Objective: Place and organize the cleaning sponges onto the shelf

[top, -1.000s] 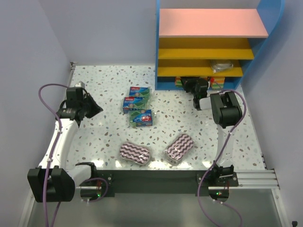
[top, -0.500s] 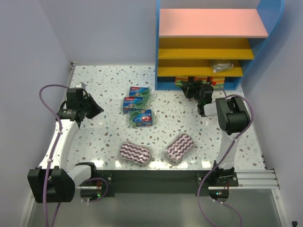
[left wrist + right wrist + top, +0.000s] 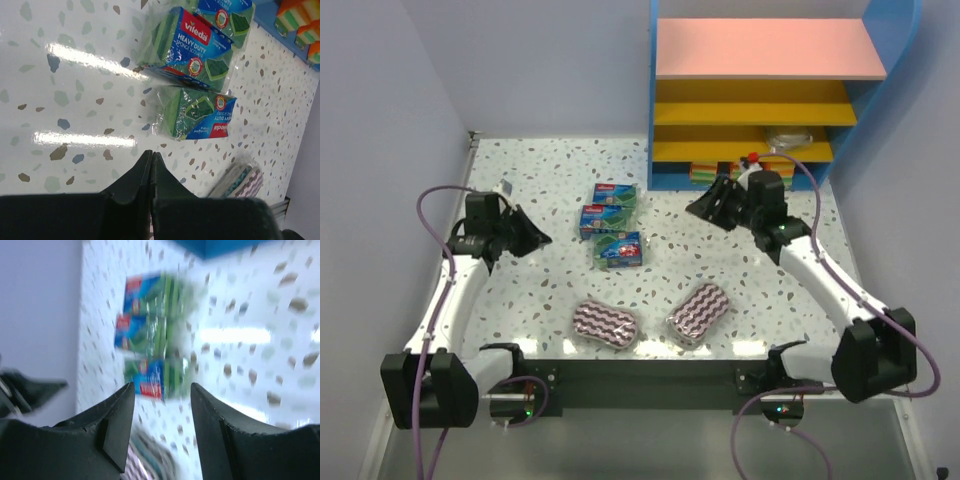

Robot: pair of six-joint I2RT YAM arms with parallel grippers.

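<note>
Three green and blue flat packs (image 3: 603, 220) lie in a column mid-table. Two purple-white wavy pads (image 3: 605, 323) (image 3: 698, 312) lie near the front. The shelf (image 3: 770, 48) stands at the back right, with a silvery scourer pack (image 3: 788, 138) on a yellow board and orange-yellow-green sponge blocks (image 3: 705, 172) in the bottom bay. My left gripper (image 3: 535, 238) is shut and empty, left of the packs; its tip (image 3: 151, 156) hangs just short of the nearest green pack (image 3: 197, 112). My right gripper (image 3: 705, 205) is open and empty in front of the shelf, facing the blurred packs (image 3: 150, 335).
The shelf's blue base (image 3: 225, 246) is just behind my right gripper (image 3: 162, 390). A purple pad edge (image 3: 242, 180) shows in the left wrist view. Lilac walls close in the left and back. The dark rail (image 3: 640, 375) runs along the near edge.
My right arm has pulled out from the shelf's bottom bay and swung left, its open gripper now facing the table's middle. My left gripper has shifted slightly right toward the packs.
</note>
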